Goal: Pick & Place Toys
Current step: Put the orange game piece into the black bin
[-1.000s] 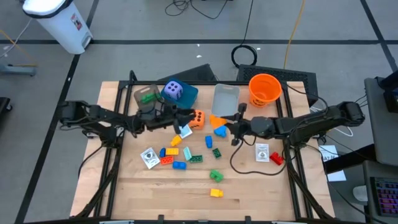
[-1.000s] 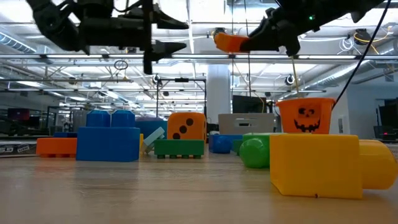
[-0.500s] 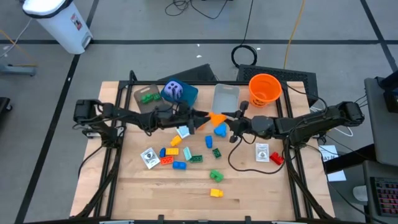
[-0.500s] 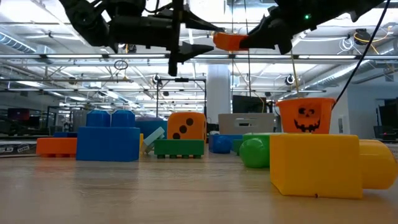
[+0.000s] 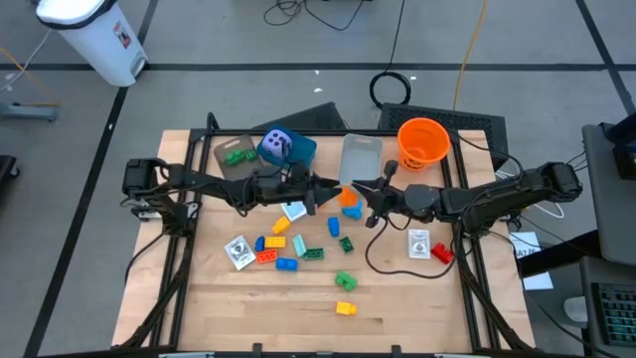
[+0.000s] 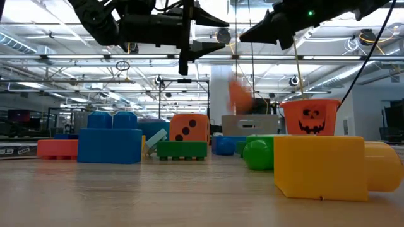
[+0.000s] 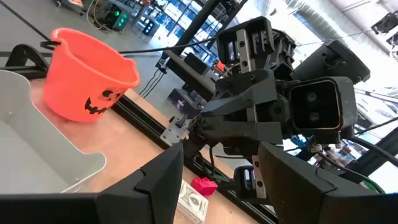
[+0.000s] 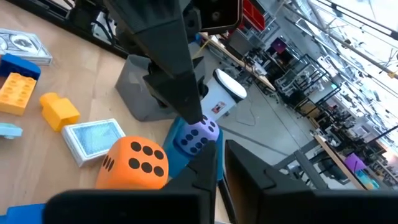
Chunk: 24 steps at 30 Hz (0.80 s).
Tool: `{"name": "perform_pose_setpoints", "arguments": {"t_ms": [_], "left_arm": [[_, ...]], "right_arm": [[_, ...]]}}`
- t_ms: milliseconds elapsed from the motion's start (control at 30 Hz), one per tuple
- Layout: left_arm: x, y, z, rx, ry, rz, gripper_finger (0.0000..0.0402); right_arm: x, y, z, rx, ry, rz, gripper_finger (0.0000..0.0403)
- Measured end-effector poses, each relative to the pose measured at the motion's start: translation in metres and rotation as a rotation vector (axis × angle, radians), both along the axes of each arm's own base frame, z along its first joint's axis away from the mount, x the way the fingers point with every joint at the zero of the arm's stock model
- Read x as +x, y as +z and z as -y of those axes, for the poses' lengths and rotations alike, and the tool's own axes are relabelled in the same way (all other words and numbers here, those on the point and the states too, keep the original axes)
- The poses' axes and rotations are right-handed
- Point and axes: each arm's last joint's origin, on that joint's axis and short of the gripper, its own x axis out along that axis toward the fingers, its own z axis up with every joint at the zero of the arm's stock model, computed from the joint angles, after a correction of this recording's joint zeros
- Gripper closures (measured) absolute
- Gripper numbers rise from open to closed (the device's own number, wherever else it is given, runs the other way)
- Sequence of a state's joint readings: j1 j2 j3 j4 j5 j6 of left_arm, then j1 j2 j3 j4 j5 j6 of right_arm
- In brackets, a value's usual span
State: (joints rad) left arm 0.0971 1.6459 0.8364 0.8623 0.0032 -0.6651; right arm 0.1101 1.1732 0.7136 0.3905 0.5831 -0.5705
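Above the middle of the counter (image 5: 417, 298), the left gripper (image 5: 328, 188) and right gripper (image 5: 360, 189) point at each other, tips near. The left's fingers are spread and empty; the right's are pressed together, empty. An orange brick (image 6: 238, 96) is in mid-air below them, blurred. Other bricks lie scattered on the counter.

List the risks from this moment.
1. The orange toy is in mid-air, held by neither gripper. It may bounce off the blue brick and roll away.
2. The left gripper, jaws open, and the right gripper, jaws shut, sit almost tip to tip. Any advance could make them collide.
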Motion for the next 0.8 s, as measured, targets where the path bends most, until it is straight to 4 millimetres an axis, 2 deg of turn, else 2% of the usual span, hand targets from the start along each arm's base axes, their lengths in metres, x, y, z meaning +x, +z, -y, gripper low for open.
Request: {"name": "perform_pose_setpoints", "arguments": {"t_ms": [167,433,600,800], "left_arm": [[0.0,-0.0006,0.0,0.011,0.001,-0.007,0.0188],[0.0,-0.0008,0.0004,0.121,-0.017,-0.017,0.0188],[0.0,-0.0007,0.0009,0.193,-0.03,-0.02,0.0188],[0.0,-0.0006,0.001,0.218,-0.04,-0.021,0.0188]], "right_arm": [[0.0001,-0.0001,0.0015,0.006,-0.006,0.002,0.0401],[0.0,-0.0008,0.0013,0.015,0.0,-0.001,0.0378],[-0.0004,-0.0032,0.0013,0.05,-0.007,-0.008,0.0356],[-0.0005,-0.0035,0.0014,0.051,-0.008,-0.011,0.0308]]}}
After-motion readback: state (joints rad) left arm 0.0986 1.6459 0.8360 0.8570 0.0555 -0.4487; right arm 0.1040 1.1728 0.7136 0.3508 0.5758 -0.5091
